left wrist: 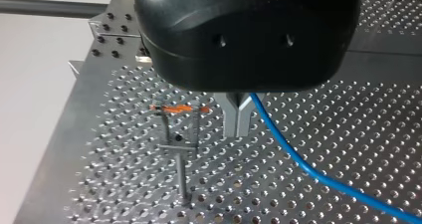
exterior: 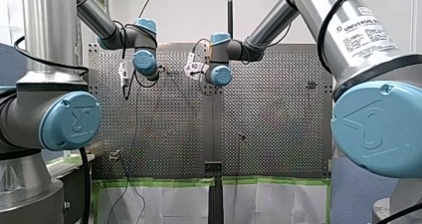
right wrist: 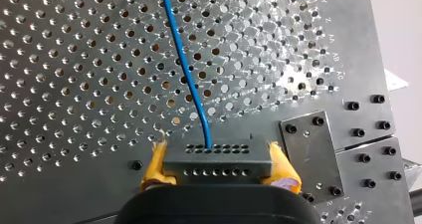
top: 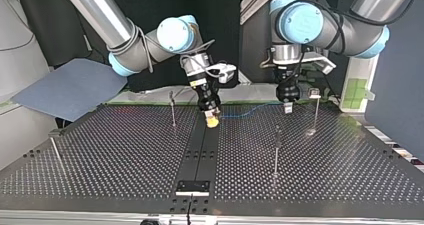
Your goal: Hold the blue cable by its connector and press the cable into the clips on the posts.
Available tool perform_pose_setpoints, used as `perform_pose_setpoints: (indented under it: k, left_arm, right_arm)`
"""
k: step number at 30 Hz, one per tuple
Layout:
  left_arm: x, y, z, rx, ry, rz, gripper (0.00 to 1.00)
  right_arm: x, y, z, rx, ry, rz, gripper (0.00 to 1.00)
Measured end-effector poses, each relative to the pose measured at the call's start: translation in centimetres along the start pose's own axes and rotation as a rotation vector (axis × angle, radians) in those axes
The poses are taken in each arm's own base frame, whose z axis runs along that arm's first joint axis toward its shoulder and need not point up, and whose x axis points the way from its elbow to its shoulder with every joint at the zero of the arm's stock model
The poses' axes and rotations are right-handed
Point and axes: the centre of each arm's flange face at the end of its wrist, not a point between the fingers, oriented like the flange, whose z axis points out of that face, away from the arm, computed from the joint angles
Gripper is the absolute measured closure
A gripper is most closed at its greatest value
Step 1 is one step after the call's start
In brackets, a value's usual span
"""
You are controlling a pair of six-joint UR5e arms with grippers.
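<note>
Your blue cable (top: 245,114) runs low between the two grippers at the table's far side in the top view. No part of it sits in a clip, so I judge the pressing is all left to do. The connector (right wrist: 216,162) is clamped between the yellow pads (right wrist: 154,167) of my right gripper (top: 212,117) — that step is done. My left gripper (left wrist: 236,119) has its metal fingers drawn narrow, apparently pinching the cable, beside an orange-tipped clip (left wrist: 176,108). Thin posts (top: 276,150) stand well apart on the perforated table (top: 125,160) — dark backdrop beyond.
</note>
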Motion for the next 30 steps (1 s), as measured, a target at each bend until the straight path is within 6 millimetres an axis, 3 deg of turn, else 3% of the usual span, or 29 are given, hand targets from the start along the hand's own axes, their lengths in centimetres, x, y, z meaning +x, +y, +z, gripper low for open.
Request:
perform_pose_setpoints:
  k: [12,25,30]
  left_arm:
    - [-1.3,-0.9,2.5,0.001,-0.018,-0.014,1.00]
    - [-1.6,-0.2,3.1,-0.028,-0.027,-0.012,1.00]
    - [-2.6,0.0,3.9,-0.019,-0.039,-0.031,1.00]
  right_arm:
    - [-0.5,1.3,1.4,-0.009,-0.017,-0.001,1.00]
    - [0.2,0.4,2.9,0.017,0.000,0.002,1.00]
    - [0.7,0.2,3.3,0.020,0.007,0.002,1.00]
